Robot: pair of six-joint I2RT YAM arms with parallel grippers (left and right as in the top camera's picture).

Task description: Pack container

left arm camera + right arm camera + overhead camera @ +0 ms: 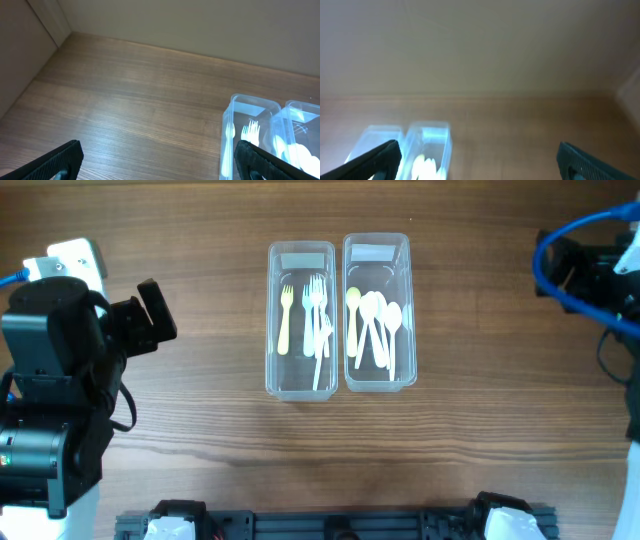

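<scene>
Two clear plastic containers stand side by side at the table's middle. The left container (300, 320) holds several forks, yellow and white. The right container (379, 312) holds several spoons, yellow and white. Both show in the left wrist view, the fork container (250, 135) and the spoon container (300, 140), and blurred in the right wrist view (427, 147). My left gripper (160, 162) is open and empty, far left of the containers. My right gripper (480, 160) is open and empty, far right of them.
The wooden table (320, 450) extends around the containers. The left arm's body (60, 380) is at the left edge, the right arm with blue cable (590, 270) at the right edge. A wall rises behind the table (200, 25).
</scene>
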